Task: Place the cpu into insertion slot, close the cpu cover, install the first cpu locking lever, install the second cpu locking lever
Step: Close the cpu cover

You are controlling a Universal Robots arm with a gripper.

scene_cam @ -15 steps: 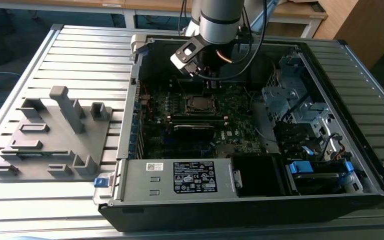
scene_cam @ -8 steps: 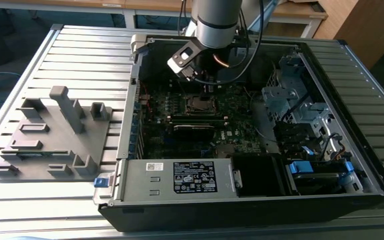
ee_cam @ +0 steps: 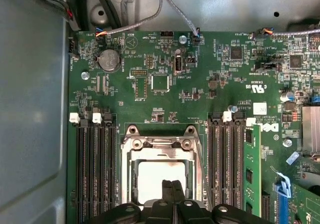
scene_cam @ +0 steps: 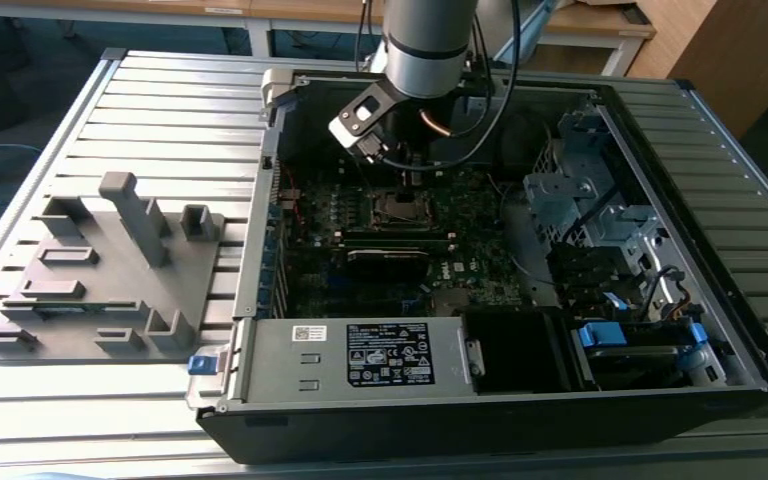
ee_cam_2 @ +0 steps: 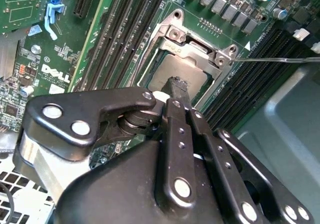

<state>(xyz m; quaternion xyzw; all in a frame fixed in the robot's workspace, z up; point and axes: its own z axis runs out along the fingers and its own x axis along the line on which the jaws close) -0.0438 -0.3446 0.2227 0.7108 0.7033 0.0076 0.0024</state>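
Gripper is fully closed: in both wrist views the two black fingers lie flat against each other with nothing between them. The paired tips stand on, or just above, the top of the cpu; contact cannot be confirmed.

Cpu lies flat in the insertion slot, dull silver top facing up. In the exterior view the slot is at mid-board, directly under the arm.

Cpu cover appears to be down. Its silver frame borders the chip, and the chip shows through the window. The hinge end with two screws is on the side away from the fingers.

Lever rod, a thin metal wire, runs out from one corner of the socket across the neighbouring memory slots. In the first wrist view a rod lies along one side of the frame. Whether either is latched cannot be told.

Memory slots flank the socket in two black banks, and one green memory module stands beside the far bank. Coin cell sits further up the green motherboard.

Computer case lies open on a slatted metal table. A grey moulded fixture stands on the table toward the exterior view's left, beside the case.
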